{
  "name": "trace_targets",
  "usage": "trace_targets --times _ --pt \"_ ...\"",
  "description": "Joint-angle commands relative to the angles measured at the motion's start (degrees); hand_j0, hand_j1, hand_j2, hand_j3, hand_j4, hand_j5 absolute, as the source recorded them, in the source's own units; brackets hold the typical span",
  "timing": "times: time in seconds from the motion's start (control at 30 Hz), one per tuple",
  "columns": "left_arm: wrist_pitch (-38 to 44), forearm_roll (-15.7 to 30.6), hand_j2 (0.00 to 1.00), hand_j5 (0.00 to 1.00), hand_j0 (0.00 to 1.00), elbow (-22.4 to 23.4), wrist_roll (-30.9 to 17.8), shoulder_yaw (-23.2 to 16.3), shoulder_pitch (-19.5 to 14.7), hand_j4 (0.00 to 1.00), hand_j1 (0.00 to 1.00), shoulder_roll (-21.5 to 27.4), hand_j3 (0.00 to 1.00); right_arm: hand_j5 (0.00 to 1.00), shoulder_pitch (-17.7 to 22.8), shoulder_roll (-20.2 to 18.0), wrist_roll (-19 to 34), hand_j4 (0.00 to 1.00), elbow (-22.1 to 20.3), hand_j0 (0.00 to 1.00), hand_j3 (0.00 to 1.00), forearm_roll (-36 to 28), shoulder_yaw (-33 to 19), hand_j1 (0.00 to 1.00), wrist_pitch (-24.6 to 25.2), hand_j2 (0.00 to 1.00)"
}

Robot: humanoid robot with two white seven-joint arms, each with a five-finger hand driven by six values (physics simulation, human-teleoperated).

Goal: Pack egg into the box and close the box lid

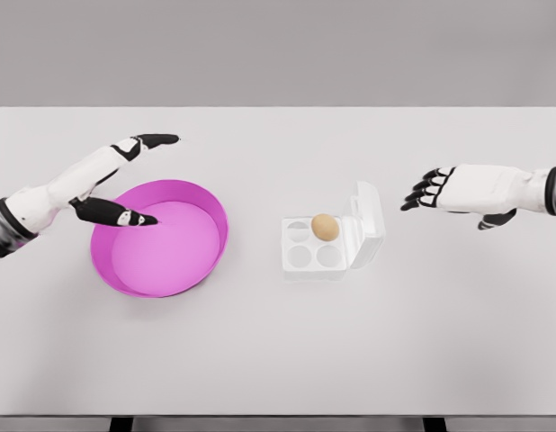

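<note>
Worktop [278,360] was white & wide, seen from above via the head cam, w/ grey background behind its far edge. Near centre, slightly right, sat a small white egg box [332,239] w/ four round cups in a 2x2 grid. One brown egg [325,227] rested in the far-right cup; the other three cups were bare. The box lid [368,223] stood open, hinged on the box's right side & tilted up and away to the right.

Left of the box, well apart from it, lay a round magenta bowl [201,202] w/ low walls, nothing inside.

Left hand [116,180] came in from the pic's left edge, white forearm, black fingertips. Its fingers [156,139] were stretched out straight & relaxed, grasping nothing; the thumb reached over the bowl's far-left rim, while the long fingers pointed right past the bowl's far side.

Right hand [449,189] came in from the right edge, hovering right of the open lid, near but not touching it. Its fingers [420,193] were loosely bent toward the box, spread apart, holding nothing.
</note>
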Motion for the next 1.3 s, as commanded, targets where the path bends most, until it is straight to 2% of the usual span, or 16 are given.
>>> trace_targets --times 0.0,0.17,0.33,1.27 --pt "0.16 0.86 1.0 1.0 1.0 -0.06 0.03 2.04 0.0 1.0 1.0 1.26 1.0 1.0 0.0 -0.91 0.14 1.0 -1.27 1.0 1.0 -0.18 -0.31 1.0 0.12 1.0" --pt "0.16 0.86 1.0 1.0 1.0 0.03 0.03 2.12 0.53 1.0 1.0 1.52 1.0 1.0 -0.18 -1.79 0.32 1.0 -5.58 1.0 1.0 0.35 -0.57 1.0 0.12 1.0" --pt "0.16 0.77 1.0 1.0 1.0 0.29 0.03 3.27 1.41 1.0 1.0 2.49 1.0 1.0 -0.26 -1.79 0.4 1.0 -7.25 1.0 1.0 0.61 -0.48 1.0 0.12 1.0" --pt "0.16 0.59 1.0 1.0 1.0 0.82 0.03 3.27 1.67 1.0 1.0 2.4 1.0 1.0 -2.64 0.32 1.46 1.0 -11.03 1.0 1.0 0.61 0.13 1.0 0.12 1.0"
